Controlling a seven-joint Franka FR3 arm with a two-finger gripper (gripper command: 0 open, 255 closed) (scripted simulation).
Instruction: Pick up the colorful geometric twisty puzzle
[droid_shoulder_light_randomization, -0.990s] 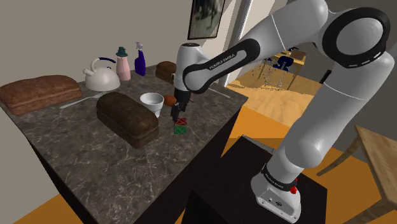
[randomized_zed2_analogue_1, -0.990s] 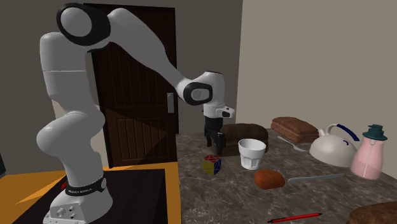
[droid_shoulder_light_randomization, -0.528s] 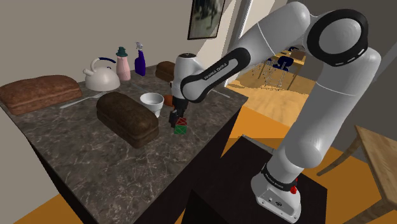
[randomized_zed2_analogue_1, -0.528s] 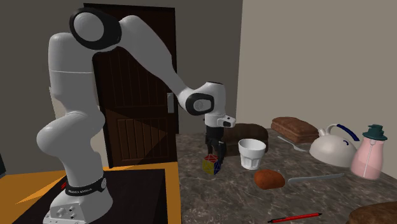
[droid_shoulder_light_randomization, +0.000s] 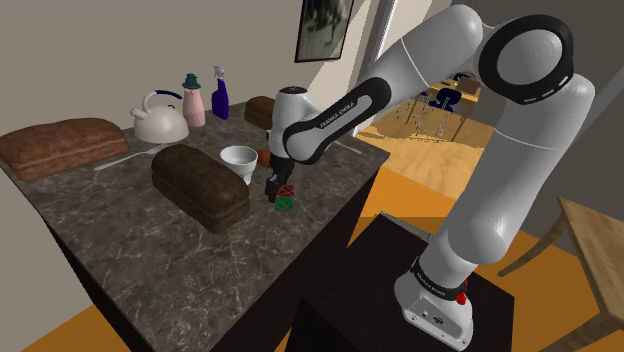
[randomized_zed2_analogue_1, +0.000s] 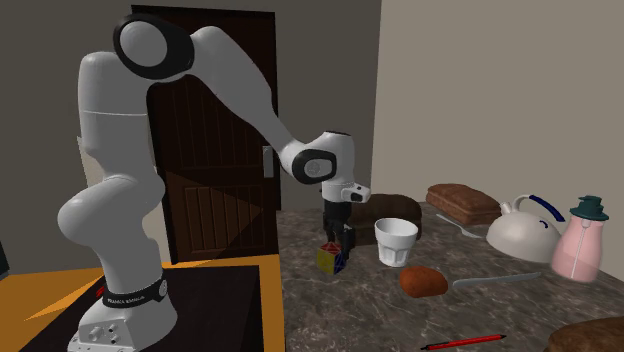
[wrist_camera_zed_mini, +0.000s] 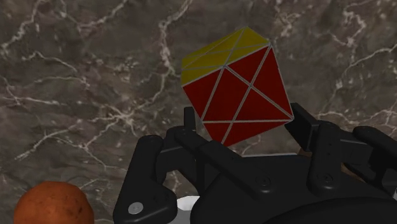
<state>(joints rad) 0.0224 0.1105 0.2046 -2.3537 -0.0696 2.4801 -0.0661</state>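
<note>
The twisty puzzle (wrist_camera_zed_mini: 238, 89) is a small cube with red and yellow faces toward the wrist camera, and green and blue faces elsewhere. It rests on the dark marble counter (droid_shoulder_light_randomization: 180, 260) near the edge that faces the stand, as the shoulder view (droid_shoulder_light_randomization: 285, 199) and the second exterior view (randomized_zed2_analogue_1: 333, 259) both show. My black gripper (wrist_camera_zed_mini: 243, 114) comes straight down on it, and its two fingers press the cube's opposite sides. The same grip shows from the side (droid_shoulder_light_randomization: 279, 189) and from across the counter (randomized_zed2_analogue_1: 337, 247).
A white cup (droid_shoulder_light_randomization: 238, 160) stands just behind the puzzle, with a brown bun (randomized_zed2_analogue_1: 423, 281) beside it. A dark loaf (droid_shoulder_light_randomization: 200, 185), a white kettle (droid_shoulder_light_randomization: 158, 118), a pink flask (droid_shoulder_light_randomization: 193, 100) and a blue spray bottle (droid_shoulder_light_randomization: 220, 95) stand further back. A red pen (randomized_zed2_analogue_1: 465, 343) lies near the counter's edge.
The gripper came down from above the puzzle to around it, then its fingers shut on the cube. The puzzle stays on the counter.
</note>
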